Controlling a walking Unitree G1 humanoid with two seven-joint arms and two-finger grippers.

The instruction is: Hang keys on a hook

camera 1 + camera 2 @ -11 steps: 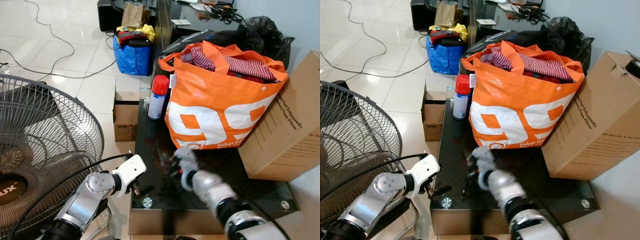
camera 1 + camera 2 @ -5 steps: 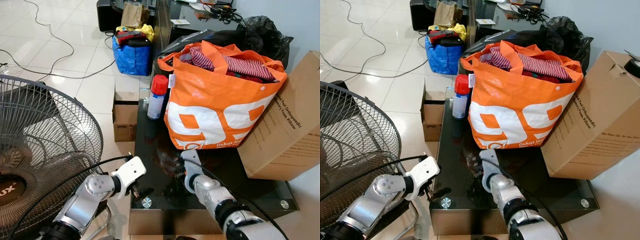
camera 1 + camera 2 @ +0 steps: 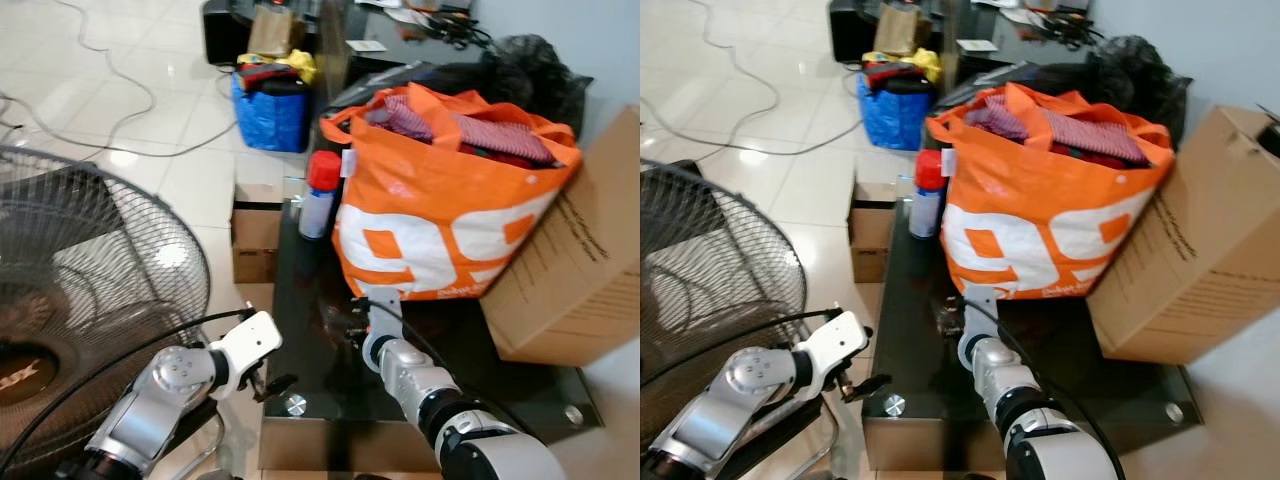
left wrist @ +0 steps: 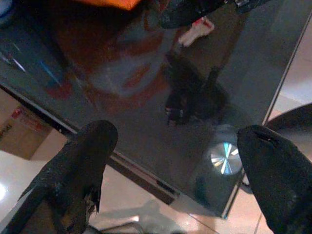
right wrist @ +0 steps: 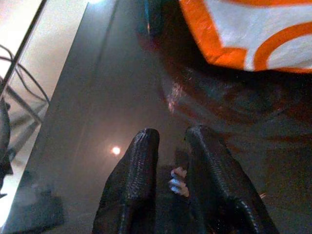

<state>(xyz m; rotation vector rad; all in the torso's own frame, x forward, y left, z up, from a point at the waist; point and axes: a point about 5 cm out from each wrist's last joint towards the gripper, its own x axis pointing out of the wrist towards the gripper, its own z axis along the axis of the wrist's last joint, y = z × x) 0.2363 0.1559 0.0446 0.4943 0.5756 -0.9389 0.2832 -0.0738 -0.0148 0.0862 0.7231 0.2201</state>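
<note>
On the black glass table point(image 3: 305, 285), a small bunch of keys point(image 5: 178, 181) with a white and red tag point(image 4: 197, 29) lies just in front of the orange bag point(image 3: 440, 215). My right gripper point(image 3: 356, 325) is just above the glass, its two fingers point(image 5: 139, 180) a little apart near the keys. My left gripper point(image 3: 270, 385) hovers open at the table's front left corner, its fingers point(image 4: 83, 161) spread wide over the edge. No hook can be made out.
A red-capped spray can point(image 3: 318, 195) stands at the table's back left beside the bag. A large cardboard box point(image 3: 580, 270) leans on the right. A standing fan point(image 3: 90, 300) is close on my left. A small carton point(image 3: 257, 225) and a blue bag point(image 3: 270, 110) sit on the tiled floor.
My right arm has shifted a little and turned, keeping its fingers low over the glass near the keys. The left arm has barely moved. The camera has shifted a little.
</note>
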